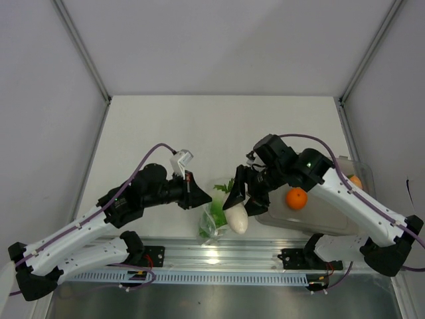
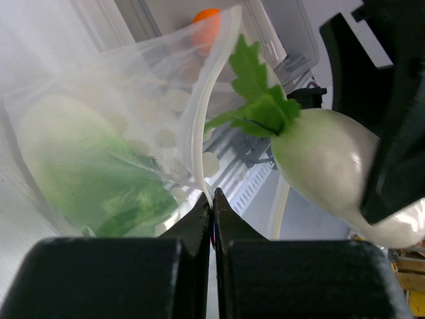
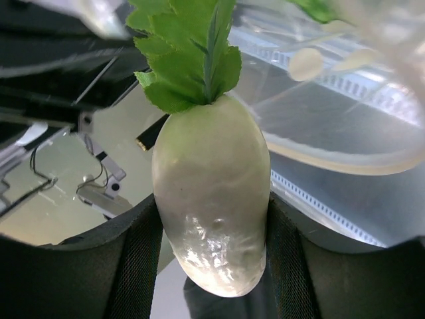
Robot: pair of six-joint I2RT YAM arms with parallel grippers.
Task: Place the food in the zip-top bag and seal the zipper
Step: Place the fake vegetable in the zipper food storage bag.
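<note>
Left end effector [image 2: 212,207], fully closed, pinches the zip-top bag [image 2: 113,86] by its mouth rim, lettuce [image 2: 86,173] inside. Right end effector [image 3: 211,226], partly spread, grips the pale leafy piece [image 3: 212,179] beside that mouth. Loading is under way, and next it needs steering in.

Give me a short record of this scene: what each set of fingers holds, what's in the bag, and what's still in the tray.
left fingers: shut on the mouth edge of the zip-top bag
right fingers: gripping a white radish, leaves toward the bag mouth
in bag: lettuce
zipper: unsealed, mouth open
tray: orange, small reddish-orange fruit
</note>
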